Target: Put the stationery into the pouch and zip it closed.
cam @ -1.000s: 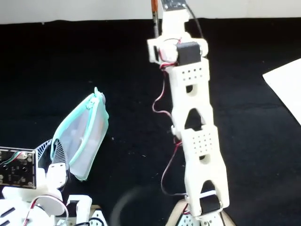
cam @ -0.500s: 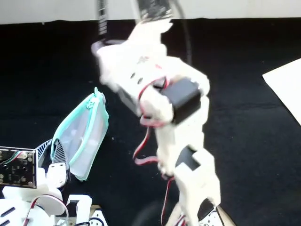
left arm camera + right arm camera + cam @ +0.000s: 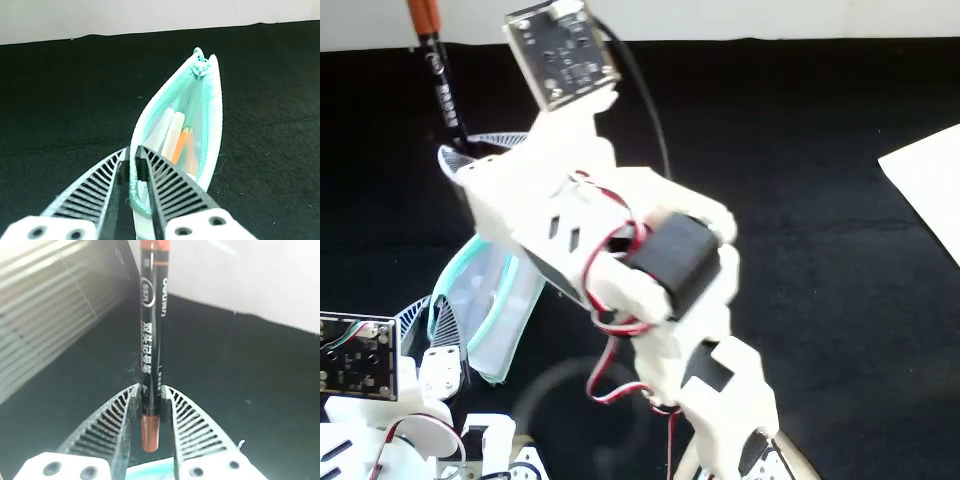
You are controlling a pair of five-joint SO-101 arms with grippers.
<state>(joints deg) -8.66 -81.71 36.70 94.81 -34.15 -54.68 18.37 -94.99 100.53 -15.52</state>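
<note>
The mint-green translucent zip pouch (image 3: 214,125) lies near the desk's left edge, mouth open, on the black-covered desk (image 3: 820,300). The left gripper (image 3: 131,161) is clamped on its rim. The right gripper (image 3: 150,392) pinches a black marker with red ends (image 3: 150,330) upright, seemingly over the pouch.

Likely risks: the tall marker catches the narrow rim and tips outside, or the thin wall slips free.

Count: one pouch, one marker, perhaps three sticks (image 3: 173,132) inside, and one white paper sheet (image 3: 928,190) at the right edge.
</note>
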